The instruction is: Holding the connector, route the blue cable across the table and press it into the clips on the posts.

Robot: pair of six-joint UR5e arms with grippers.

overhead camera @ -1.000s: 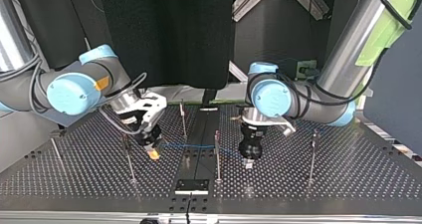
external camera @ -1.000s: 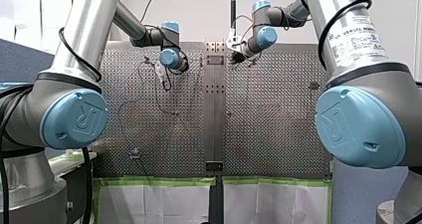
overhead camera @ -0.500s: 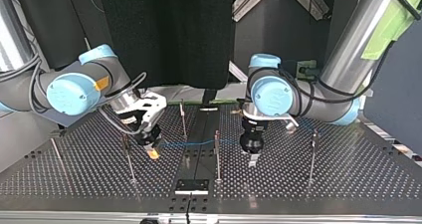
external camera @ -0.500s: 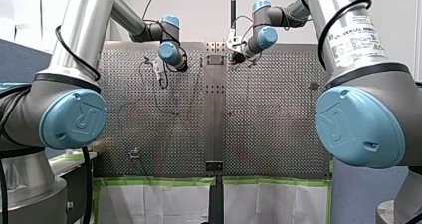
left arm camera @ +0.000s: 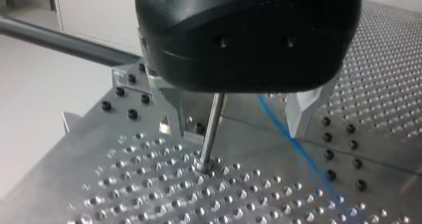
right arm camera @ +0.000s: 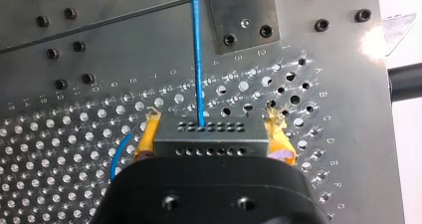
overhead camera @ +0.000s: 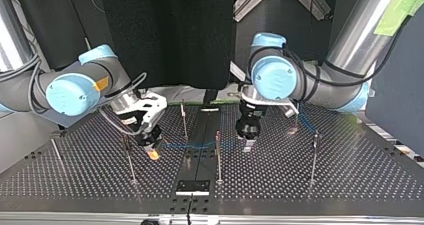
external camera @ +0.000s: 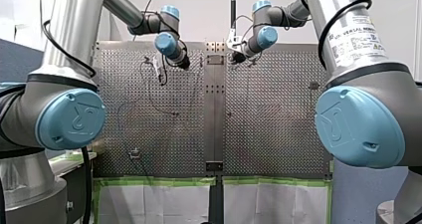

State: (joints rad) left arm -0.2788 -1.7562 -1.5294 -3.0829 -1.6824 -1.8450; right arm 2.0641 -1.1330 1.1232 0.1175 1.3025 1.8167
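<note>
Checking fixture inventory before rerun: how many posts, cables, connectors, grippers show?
Posts, top view: 5, more may hide behind arms
Blue cable: 1
Connector: 1
Grippers: 2, my left gripper and my right gripper
Total: 9

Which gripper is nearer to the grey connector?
Right. My right gripper clamps the connector between its yellow pads; my left gripper stands apart, past the middle post, along the blue cable.

A perforated metal table [overhead camera: 350, 180] carries upright thin posts [overhead camera: 313, 157] and a blue cable [right arm camera: 198, 55].
</note>
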